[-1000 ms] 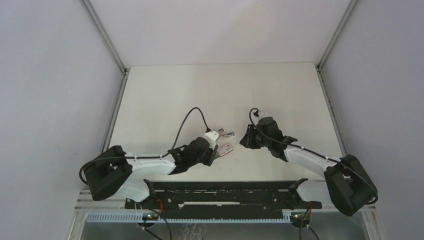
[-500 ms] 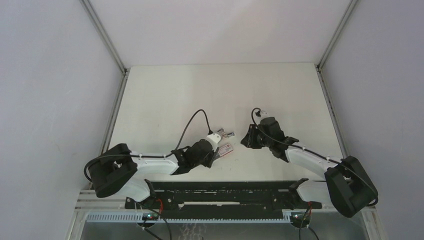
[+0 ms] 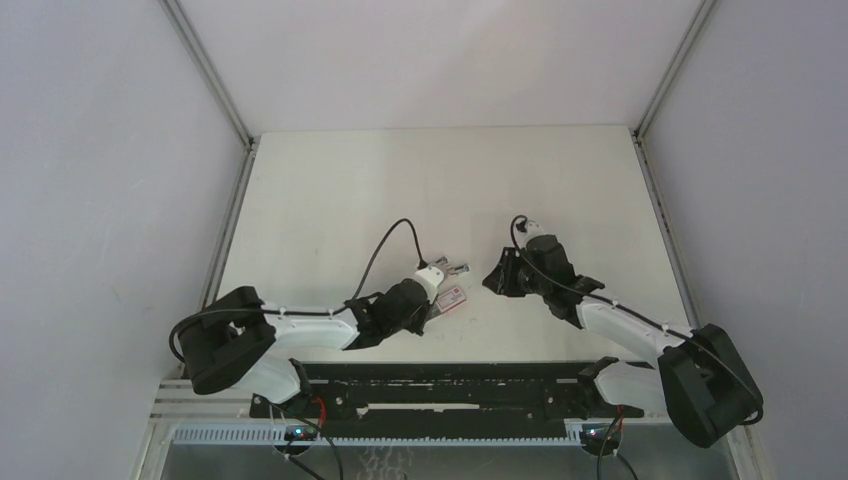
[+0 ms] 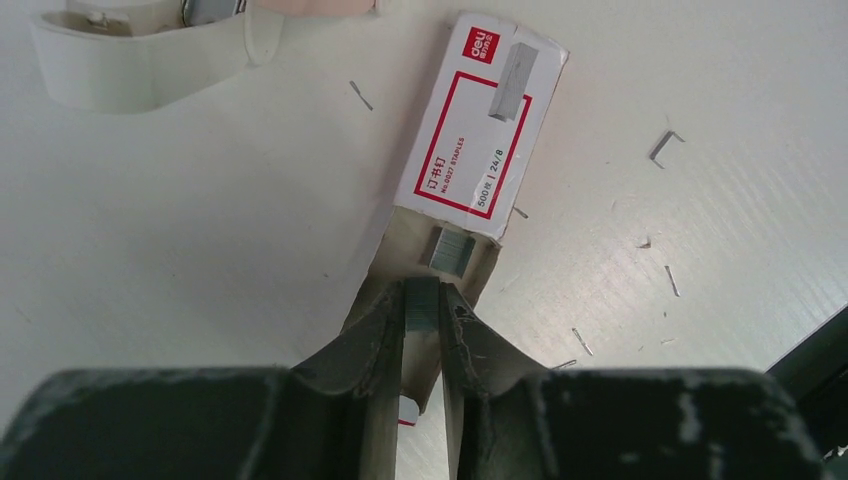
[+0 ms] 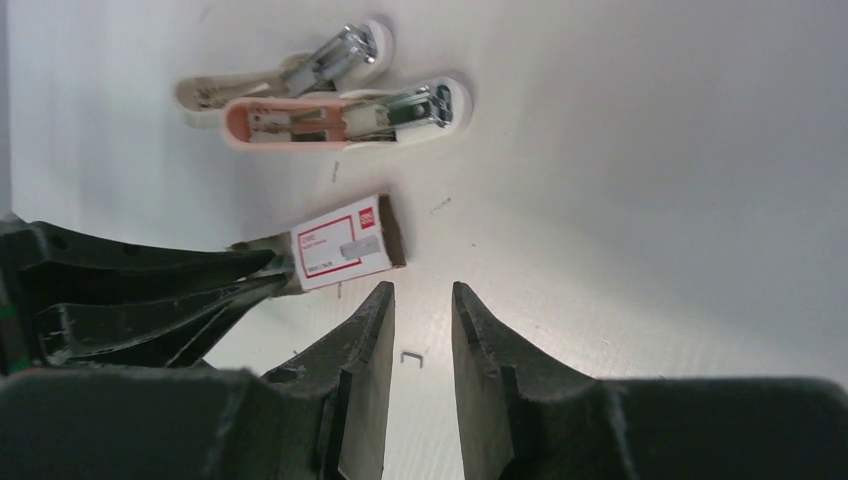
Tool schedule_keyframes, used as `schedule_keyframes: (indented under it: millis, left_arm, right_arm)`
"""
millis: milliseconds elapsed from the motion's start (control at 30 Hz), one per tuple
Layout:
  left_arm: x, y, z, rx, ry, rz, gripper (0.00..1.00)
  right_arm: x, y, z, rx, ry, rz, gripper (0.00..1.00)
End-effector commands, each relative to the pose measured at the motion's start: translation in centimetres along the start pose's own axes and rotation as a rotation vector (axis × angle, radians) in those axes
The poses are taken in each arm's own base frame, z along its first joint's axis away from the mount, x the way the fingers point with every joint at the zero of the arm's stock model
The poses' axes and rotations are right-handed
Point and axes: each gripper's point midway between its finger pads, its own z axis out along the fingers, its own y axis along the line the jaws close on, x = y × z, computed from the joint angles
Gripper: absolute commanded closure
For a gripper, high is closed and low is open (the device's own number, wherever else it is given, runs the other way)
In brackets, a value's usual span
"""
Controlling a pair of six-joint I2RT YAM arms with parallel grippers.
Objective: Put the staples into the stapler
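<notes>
The stapler [image 5: 345, 110], pink and white, lies hinged open on the table, its metal magazine showing; it also shows in the top view [image 3: 452, 267]. The red-and-white staple box [image 4: 487, 125] lies below it, open end toward my left gripper [image 4: 423, 298]. That gripper is shut on a grey strip of staples [image 4: 423, 303] just outside the box mouth. A second strip [image 4: 455, 248] sits in the mouth. My right gripper [image 5: 421, 292] is open and empty, hovering just right of the box [image 5: 345, 243] and apart from it.
Several loose single staples lie scattered on the white table, one [image 5: 412, 357] between my right fingers and others [image 4: 664, 146] right of the box. The left gripper's black fingers [image 5: 150, 290] show at the left of the right wrist view.
My left gripper has moved down slightly beside the box. My right gripper has shifted a little to the right. The stapler has not moved.
</notes>
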Motion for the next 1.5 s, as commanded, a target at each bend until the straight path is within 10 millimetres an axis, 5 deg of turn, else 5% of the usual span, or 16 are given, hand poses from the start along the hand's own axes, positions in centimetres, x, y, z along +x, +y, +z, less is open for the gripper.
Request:
schedule_keyframes:
  millis: [0,267,433,667,967,1467]
  left_arm:
    - [-3.7,-0.8,-1.0,0.021,-0.124,-0.054,0.79]
    - [-8.0,-1.6,-4.4,0.112,-0.254,-0.204,0.81]
    - [-12.0,-2.0,-8.5,0.287,-0.404,-0.334,0.81]
    - [-14.9,-3.3,-13.8,0.563,-0.539,-0.392,0.81]
    - [-16.7,-6.1,-19.6,0.829,-0.671,-0.316,0.81]
    - [-17.2,-7.2,-22.3,0.939,-0.723,-0.274,0.82]
  right_arm:
    - [-2.1,1.8,-1.4,-0.071,-0.079,0.003,0.73]
    - [-3.3,5.5,-4.5,-0.247,-0.126,-0.034,0.70]
    - [-3.8,9.5,-7.2,-0.464,-0.138,-0.091,0.65]
    - [-4.2,14.7,-11.5,-0.765,-0.165,-0.152,0.60]
    - [-5.0,19.5,-14.1,-0.935,-0.236,-0.132,0.54]
    - [-4.1,23.3,-16.1,-1.083,-0.208,-0.171,0.58]
